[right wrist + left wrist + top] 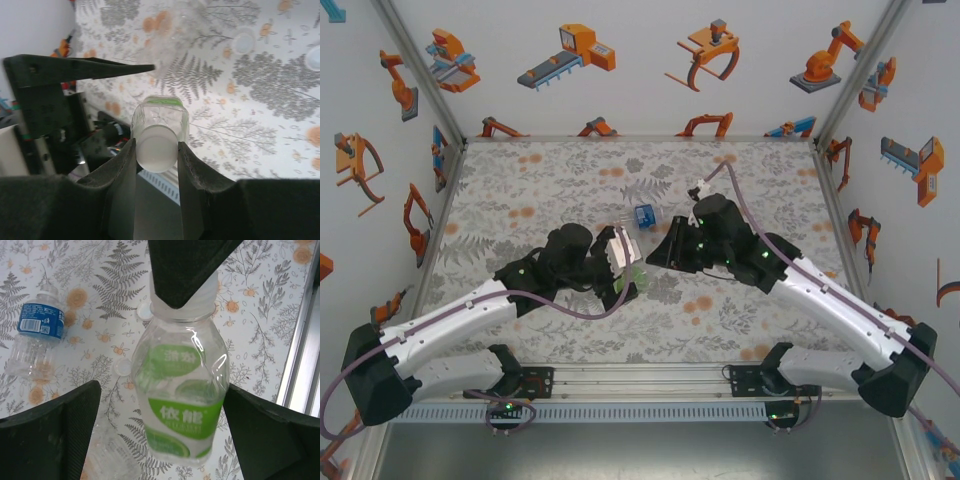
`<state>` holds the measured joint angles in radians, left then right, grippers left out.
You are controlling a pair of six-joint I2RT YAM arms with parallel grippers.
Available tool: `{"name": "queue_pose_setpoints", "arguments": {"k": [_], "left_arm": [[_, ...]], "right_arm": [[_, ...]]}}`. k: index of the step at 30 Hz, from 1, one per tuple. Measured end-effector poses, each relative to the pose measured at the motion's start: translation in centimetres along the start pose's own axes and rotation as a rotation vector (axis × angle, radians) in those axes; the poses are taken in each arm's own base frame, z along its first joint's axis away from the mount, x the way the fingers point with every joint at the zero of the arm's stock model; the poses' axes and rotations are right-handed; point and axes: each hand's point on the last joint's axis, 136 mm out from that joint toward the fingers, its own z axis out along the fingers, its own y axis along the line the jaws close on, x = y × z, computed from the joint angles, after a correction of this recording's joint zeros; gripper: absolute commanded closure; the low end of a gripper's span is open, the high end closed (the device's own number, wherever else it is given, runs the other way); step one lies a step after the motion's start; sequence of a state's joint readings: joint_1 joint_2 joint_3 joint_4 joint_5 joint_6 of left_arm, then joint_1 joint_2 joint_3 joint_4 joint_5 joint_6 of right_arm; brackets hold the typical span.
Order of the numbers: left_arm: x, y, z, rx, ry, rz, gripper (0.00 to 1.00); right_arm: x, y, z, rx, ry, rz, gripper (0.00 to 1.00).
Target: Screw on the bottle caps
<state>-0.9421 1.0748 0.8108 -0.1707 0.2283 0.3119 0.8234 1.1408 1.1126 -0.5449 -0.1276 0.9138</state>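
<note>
One white cap (156, 147) on neck of green bottle (182, 405), clamped by right gripper (156, 146). Left gripper (161, 412) released, jaws wide either side of green bottle body. Step likely: handing green bottle from left to right gripper. Next probably right gripper carries bottle away, clear of left gripper. Green bottle looks empty. Blue-label bottle (35, 335) and clear bottle (107, 455) lying near green bottle, seemingly empty. Two loose caps (121, 367) just beside green bottle.

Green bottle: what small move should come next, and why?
Likely the right gripper should carry the green bottle away, clear of the left gripper: the left fingers stand clear either side, while the right gripper pinches the white cap, so the bottle is free to move with it.
</note>
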Motion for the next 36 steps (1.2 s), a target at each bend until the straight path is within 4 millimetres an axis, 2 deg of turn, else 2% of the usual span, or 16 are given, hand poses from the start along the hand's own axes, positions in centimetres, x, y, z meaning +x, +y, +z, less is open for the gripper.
{"name": "queue_pose_setpoints", "arguments": {"k": [3, 9, 15, 19, 23, 28, 35, 36], "left_arm": [[0.1, 0.4, 0.0, -0.022, 0.006, -0.001, 0.03], [0.5, 1.4, -0.2, -0.074, 0.023, -0.016, 0.03], [0.6, 3.8, -1.4, -0.157, 0.014, -0.094, 0.03], [0.8, 6.1, -3.2, -0.220, -0.032, -0.177, 0.03], [1.4, 7.2, -4.6, -0.260, -0.067, -0.242, 0.03], [2.0, 8.4, -5.3, -0.315, -0.050, -0.321, 0.03], [2.5, 8.4, -5.6, -0.322, -0.027, -0.335, 0.03], [2.5, 8.4, -5.7, -0.321, -0.025, -0.336, 0.03]], "right_arm": [[-0.7, -1.1, -0.2, 0.063, -0.015, -0.038, 1.00], [-4.0, -3.5, -0.6, 0.183, -0.077, -0.130, 1.00], [-8.5, -7.1, -0.4, 0.330, -0.115, -0.213, 1.00], [-11.9, -9.2, 0.0, 0.423, -0.130, -0.279, 1.00], [-14.9, -10.4, 1.1, 0.491, -0.129, -0.351, 1.00], [-17.9, -12.0, 3.0, 0.539, -0.112, -0.399, 1.00], [-20.2, -15.0, 5.9, 0.582, -0.060, -0.418, 1.00], [-20.3, -15.4, 6.2, 0.584, -0.052, -0.419, 0.95]]}}
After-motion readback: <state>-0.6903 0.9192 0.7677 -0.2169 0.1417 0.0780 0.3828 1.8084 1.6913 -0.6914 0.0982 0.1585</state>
